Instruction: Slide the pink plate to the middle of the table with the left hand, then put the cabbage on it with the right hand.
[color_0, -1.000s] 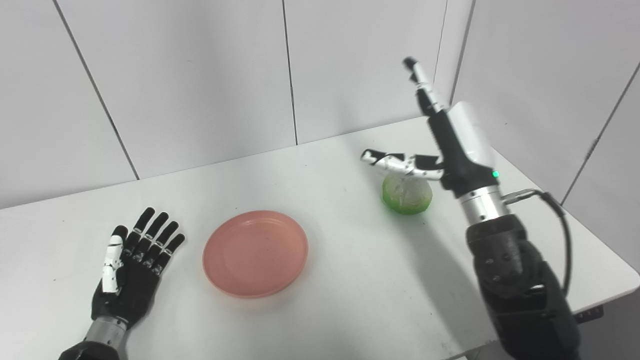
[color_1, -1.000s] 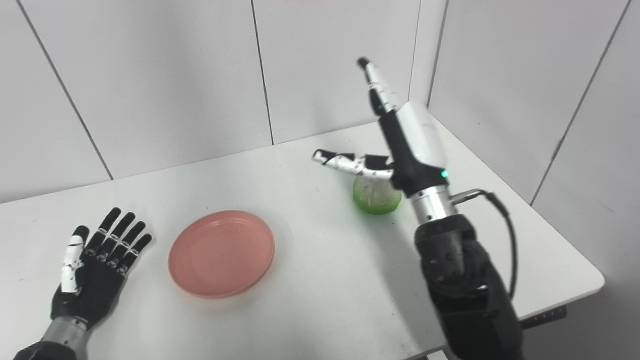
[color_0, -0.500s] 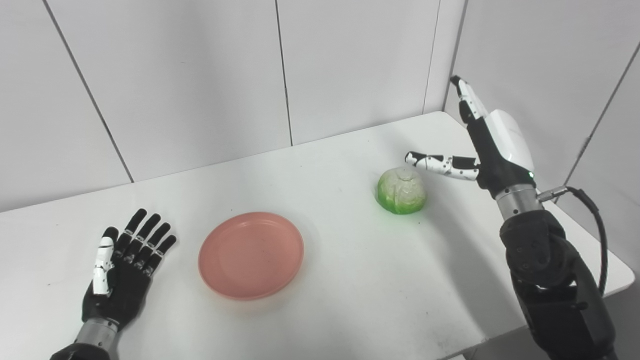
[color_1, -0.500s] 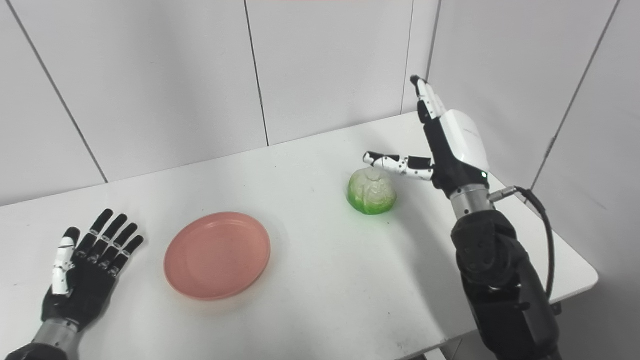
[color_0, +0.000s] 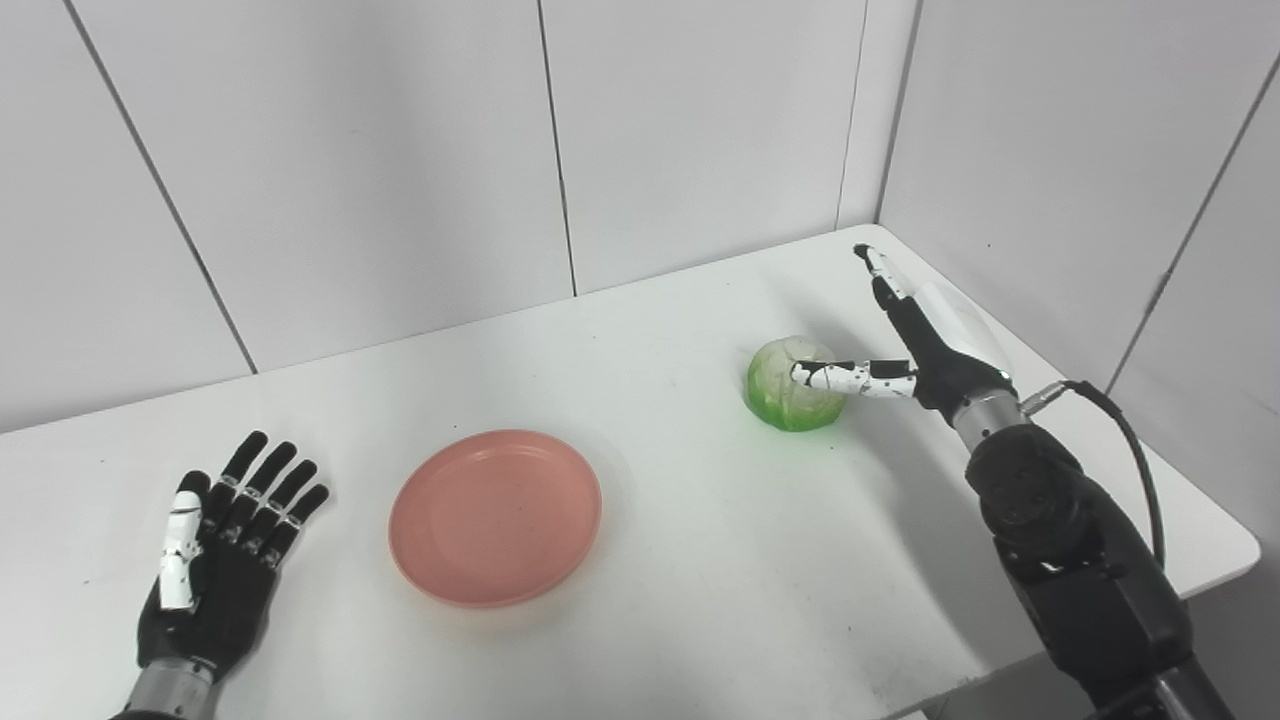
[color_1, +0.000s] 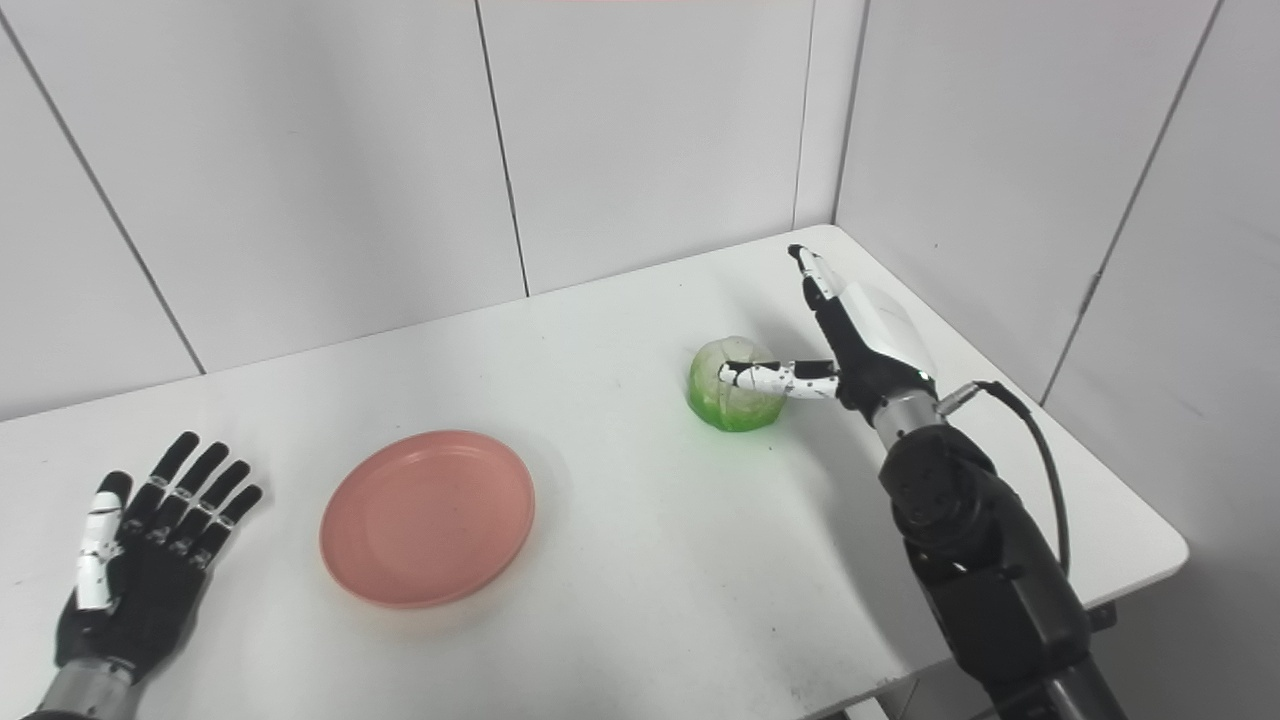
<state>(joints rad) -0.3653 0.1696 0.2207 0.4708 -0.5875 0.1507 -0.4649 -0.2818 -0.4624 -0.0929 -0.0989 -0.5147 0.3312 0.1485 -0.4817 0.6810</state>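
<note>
A pink plate (color_0: 496, 517) lies flat on the white table (color_0: 700, 560), left of the middle, with nothing on it. A pale green cabbage (color_0: 786, 384) sits at the right rear. My right hand (color_0: 925, 335) is open right beside the cabbage. Its thumb crosses the cabbage's front and its fingers point past the cabbage toward the back wall. My left hand (color_0: 215, 560) lies open and flat on the table, a short way left of the plate and apart from it.
Grey wall panels close off the table at the back and on the right, close behind the cabbage. The table's right front corner (color_0: 1245, 548) lies near my right forearm. A black cable (color_0: 1130, 440) loops off the right wrist.
The right hand has come down from high above the table to the cabbage's right side, thumb now across it. The view has also shifted a little. The left hand has moved slightly away from the plate; the plate and cabbage stay put.
</note>
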